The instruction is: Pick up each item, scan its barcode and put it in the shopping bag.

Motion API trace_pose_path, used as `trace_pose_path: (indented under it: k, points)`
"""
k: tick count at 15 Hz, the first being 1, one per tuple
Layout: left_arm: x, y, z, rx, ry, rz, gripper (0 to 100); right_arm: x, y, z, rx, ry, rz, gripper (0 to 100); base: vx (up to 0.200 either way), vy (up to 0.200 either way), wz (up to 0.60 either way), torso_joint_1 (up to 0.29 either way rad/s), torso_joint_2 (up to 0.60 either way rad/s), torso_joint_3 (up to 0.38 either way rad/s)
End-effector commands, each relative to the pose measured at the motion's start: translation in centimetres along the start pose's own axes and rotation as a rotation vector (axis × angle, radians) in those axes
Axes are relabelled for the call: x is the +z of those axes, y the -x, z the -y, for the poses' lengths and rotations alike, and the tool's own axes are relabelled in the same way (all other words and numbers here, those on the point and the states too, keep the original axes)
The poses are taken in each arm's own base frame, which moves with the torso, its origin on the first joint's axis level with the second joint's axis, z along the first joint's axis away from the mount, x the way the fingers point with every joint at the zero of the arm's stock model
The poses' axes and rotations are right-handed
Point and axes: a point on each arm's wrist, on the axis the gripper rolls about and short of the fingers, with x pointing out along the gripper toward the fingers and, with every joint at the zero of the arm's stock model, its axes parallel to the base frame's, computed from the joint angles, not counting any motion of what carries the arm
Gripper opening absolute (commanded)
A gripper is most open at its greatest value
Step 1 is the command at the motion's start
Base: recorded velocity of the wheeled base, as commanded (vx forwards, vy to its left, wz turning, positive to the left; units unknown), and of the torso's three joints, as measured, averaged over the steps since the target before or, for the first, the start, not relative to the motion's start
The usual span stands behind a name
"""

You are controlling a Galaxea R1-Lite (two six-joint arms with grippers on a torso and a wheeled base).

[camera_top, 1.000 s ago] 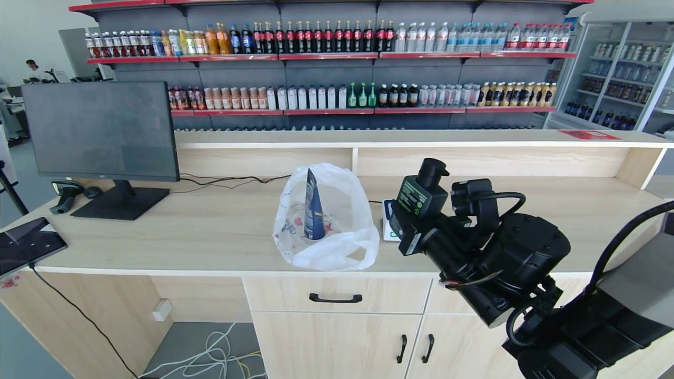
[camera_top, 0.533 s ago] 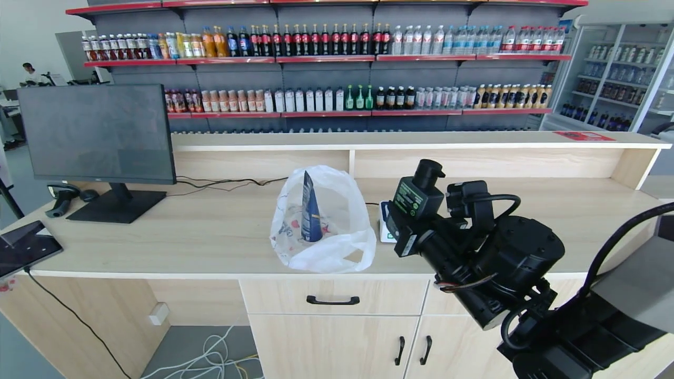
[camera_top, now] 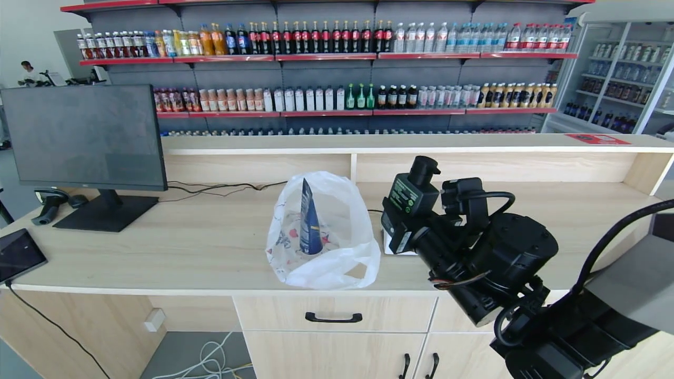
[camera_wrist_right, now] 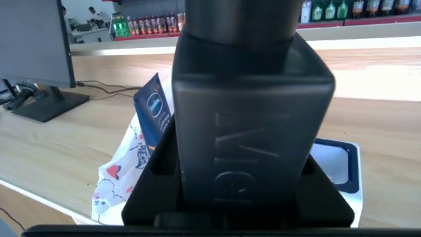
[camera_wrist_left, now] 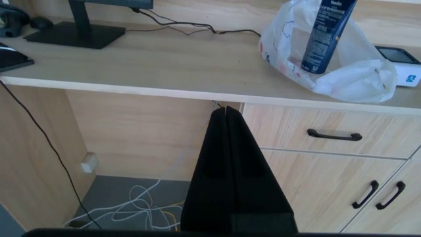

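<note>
Holding a dark pump bottle (camera_top: 413, 192) clamped in the right gripper (camera_wrist_right: 240, 184).
Shopping bag (camera_top: 321, 247) holding a blue tube (camera_top: 309, 226) is sitting just left of it; left gripper (camera_wrist_left: 225, 115) is hanging closed in front of the counter (camera_top: 210, 242).

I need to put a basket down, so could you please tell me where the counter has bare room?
The widest bare patch of counter lies between the monitor stand and the shopping bag. Another runs toward the counter's right end panel. It is crowded beside the bag, where the small white device sits by the held dark pump bottle.
</note>
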Motion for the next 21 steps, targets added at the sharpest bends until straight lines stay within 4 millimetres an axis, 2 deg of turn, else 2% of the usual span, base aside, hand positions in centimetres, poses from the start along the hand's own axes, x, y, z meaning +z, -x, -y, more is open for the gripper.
trace_pose_path:
  k: [1, 3, 6, 9, 10, 12, 17, 21]
  points:
    - [0.0, 0.0, 0.0, 0.001, 0.0, 0.0, 0, -0.4, -1.2, 0.3, -0.015, 0.015, 0.018, 0, 0.0, 0.0, 0.0, 0.0, 0.0, 0.0]
    - [0.0, 0.0, 0.0, 0.001, 0.0, 0.0, 0, 0.2, -2.7, 0.2, -0.023, 0.051, 0.071, 0, 0.0, 0.0, 0.0, 0.0, 0.0, 0.0]
    - [0.0, 0.0, 0.0, 0.001, 0.0, 0.0, 0, -1.3, -3.0, 0.1, 0.01, 0.081, 0.036, 0, 0.0, 0.0, 0.0, 0.0, 0.0, 0.0]
    - [0.0, 0.0, 0.0, 0.001, 0.0, 0.0, 0, -2.4, -3.6, 1.7, 0.014, 0.141, 0.014, 0, 0.0, 0.0, 0.0, 0.0, 0.0, 0.0]
    - [0.0, 0.0, 0.0, 0.001, 0.0, 0.0, 0, -2.8, -4.2, 3.0, 0.043, 0.189, 0.01, 0, 0.0, 0.0, 0.0, 0.0, 0.0, 0.0]
    - [0.0, 0.0, 0.0, 0.001, 0.0, 0.0, 0, -3.3, -5.0, 4.4, 0.086, 0.232, 0.011, 0, 0.0, 0.0, 0.0, 0.0, 0.0, 0.0]
    - [0.0, 0.0, 0.0, 0.001, 0.0, 0.0, 0, -4.9, -7.6, 5.5, 0.163, 0.311, 0.054, 0, 0.0, 0.0, 0.0, 0.0, 0.0, 0.0]
    - [0.0, 0.0, 0.0, 0.001, -0.003, 0.003, 0, -6.3, -8.3, 8.3, 0.278, 0.47, 0.059, 0, 0.0, 0.0, 0.0, 0.0, 0.0, 0.0]
